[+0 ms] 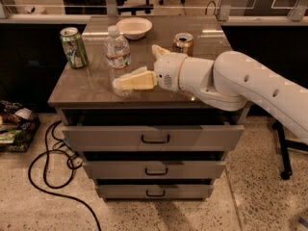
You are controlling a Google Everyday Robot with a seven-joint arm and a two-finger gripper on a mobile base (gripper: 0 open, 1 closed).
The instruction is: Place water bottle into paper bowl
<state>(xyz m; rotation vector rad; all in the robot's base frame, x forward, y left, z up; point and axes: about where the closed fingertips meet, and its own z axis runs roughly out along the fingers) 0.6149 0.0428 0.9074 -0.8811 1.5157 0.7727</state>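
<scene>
The water bottle (118, 57), clear with a white cap and a red-and-white label band, stands upright on the cabinet top, left of centre. The paper bowl (134, 28), off-white and shallow, sits at the back of the top behind the bottle. My gripper (136, 65) is open just right of the bottle. Its near cream finger (134, 81) lies across the front of the bottle's lower part. The far finger (159, 50) points up to the right of the bottle, apart from it. The bottle is not lifted.
A green drink can (74, 47) stands at the left edge of the grey cabinet top (86, 88). A gold can (183, 43) stands at the back right, just behind my arm. Drawers are below; a black cable lies on the floor at left.
</scene>
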